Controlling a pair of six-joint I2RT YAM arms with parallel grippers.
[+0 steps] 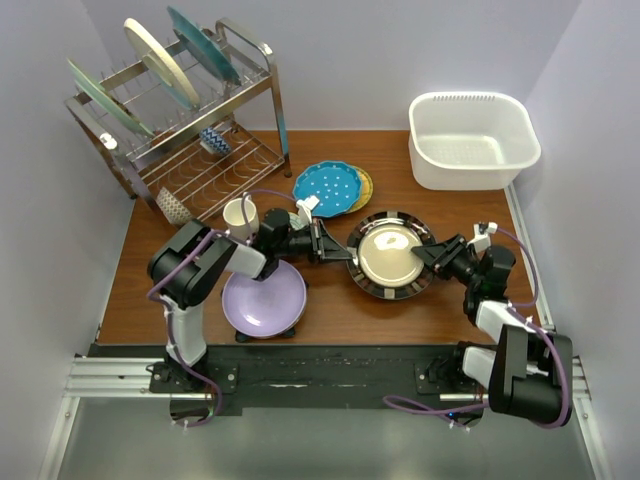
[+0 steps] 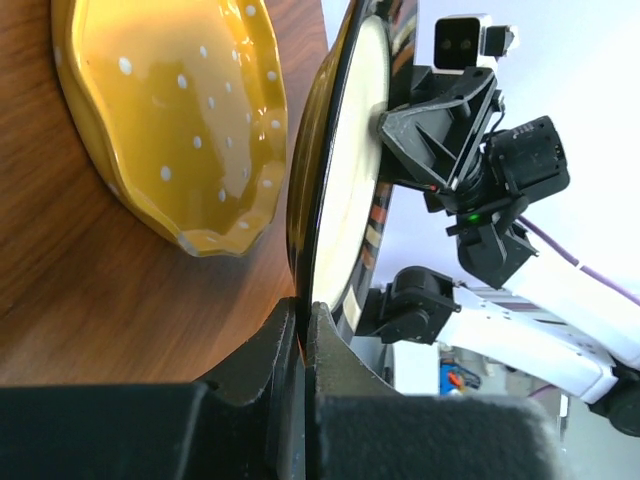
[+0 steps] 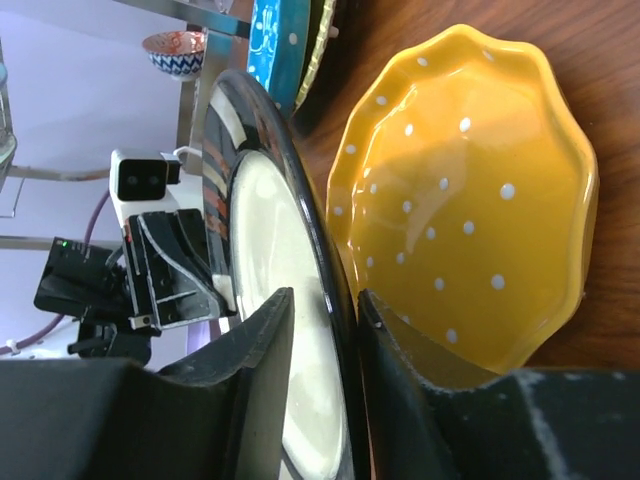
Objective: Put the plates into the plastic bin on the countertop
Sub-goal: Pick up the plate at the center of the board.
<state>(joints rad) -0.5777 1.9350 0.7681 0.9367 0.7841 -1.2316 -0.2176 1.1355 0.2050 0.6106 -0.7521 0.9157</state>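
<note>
Centre of top view: brown-rimmed beige plate (image 1: 390,254) held from the left side above the countertop (image 1: 340,305). Left gripper (image 1: 333,245) closed on its left rim; right gripper (image 1: 424,255) part open around its right rim. White plastic bin (image 1: 474,139) upper right.

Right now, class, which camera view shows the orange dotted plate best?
The right wrist view: the orange dotted plate lies nearly whole under the lifted brown-rimmed plate. The left wrist view crops it; the top view hides it.
</note>
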